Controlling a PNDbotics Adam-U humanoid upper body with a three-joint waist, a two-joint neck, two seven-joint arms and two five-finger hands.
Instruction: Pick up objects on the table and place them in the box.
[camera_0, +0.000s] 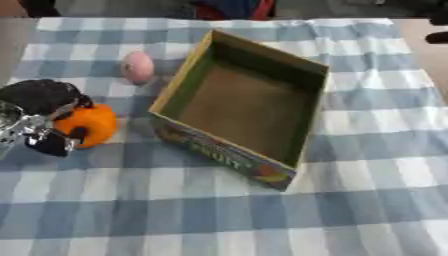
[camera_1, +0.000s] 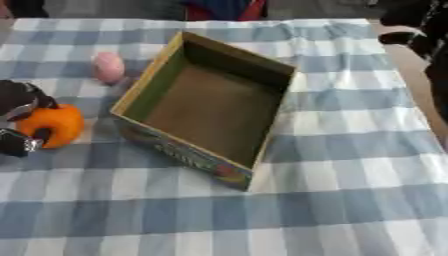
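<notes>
Orange ball (camera_0: 92, 122) sits pinched, it seems, in my left hand (camera_0: 39, 117) beside the box (camera_0: 302, 75); my right hand (camera_1: 418, 27) is too far out of view to tell.

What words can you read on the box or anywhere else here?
"FRUIT": that is my best reading of the big blurred letters on the near outside wall of the box, beside some coloured pictures.
Nothing else can be read. The orange fruit in the left hand, the pink egg-shaped thing and the checked tablecloth show no writing. The right hand shows none either.
</notes>
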